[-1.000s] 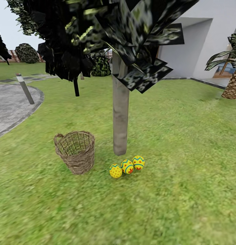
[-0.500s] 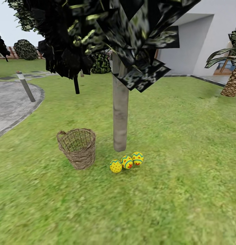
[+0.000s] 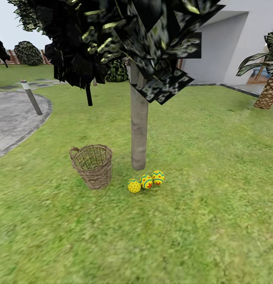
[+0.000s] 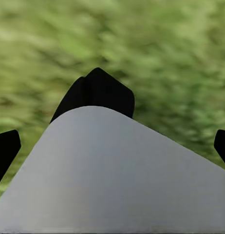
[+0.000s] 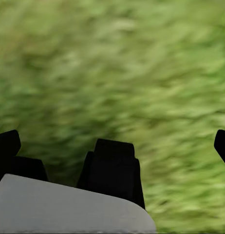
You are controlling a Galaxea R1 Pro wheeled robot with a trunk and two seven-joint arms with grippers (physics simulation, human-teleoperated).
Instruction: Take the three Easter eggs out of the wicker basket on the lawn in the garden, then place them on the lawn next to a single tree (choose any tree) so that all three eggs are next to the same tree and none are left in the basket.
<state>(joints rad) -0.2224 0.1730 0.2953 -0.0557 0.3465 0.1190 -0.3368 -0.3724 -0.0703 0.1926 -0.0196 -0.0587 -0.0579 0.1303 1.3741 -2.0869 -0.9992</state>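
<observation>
Down low, the left tool (image 4: pixel 112 141) and right tool (image 5: pixel 112 141) each hang over blurred lawn (image 3: pixel 215 165), fingertips wide apart and holding nothing. Farther out, the three Easter eggs (image 3: pixel 145 181) lie in a touching row at the tree (image 3: pixel 139 130) trunk's foot, the wicker basket (image 3: pixel 92 165) upright just beside them.

no readable text, labels or signs

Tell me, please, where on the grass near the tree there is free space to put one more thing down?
The lawn is bare right of the trunk and in front of the three Easter eggs. It is crowded between the wicker basket and the trunk, and at its base.
</observation>
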